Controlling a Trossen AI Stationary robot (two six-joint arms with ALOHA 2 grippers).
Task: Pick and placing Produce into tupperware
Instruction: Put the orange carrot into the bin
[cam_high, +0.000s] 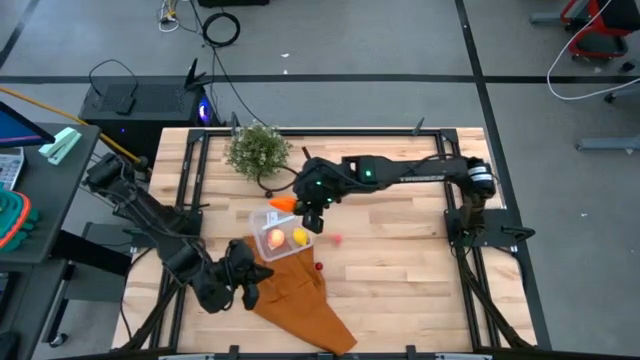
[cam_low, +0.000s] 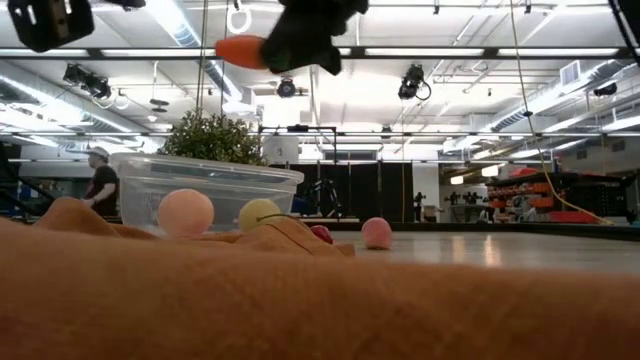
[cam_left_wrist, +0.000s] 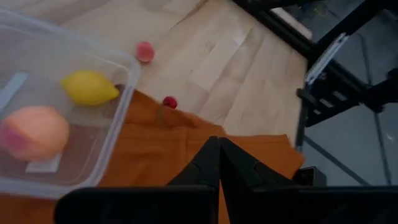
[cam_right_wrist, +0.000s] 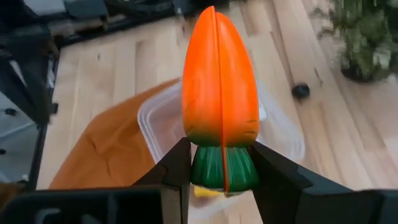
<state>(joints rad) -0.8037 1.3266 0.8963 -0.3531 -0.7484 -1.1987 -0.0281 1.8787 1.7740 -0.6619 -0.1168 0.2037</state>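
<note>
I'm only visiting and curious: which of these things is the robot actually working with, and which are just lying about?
Part of the job:
- carrot, held by the right gripper
- clear tub holding the peach-coloured ball and lemon
- pink piece and red piece

Just lying about:
- potted plant
- orange cloth

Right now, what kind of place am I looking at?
Probably a robotics lab in a large industrial hall: two dark robot arms work at a light wooden table, with loose black cables on the grey floor and ceiling strip lights.
</note>
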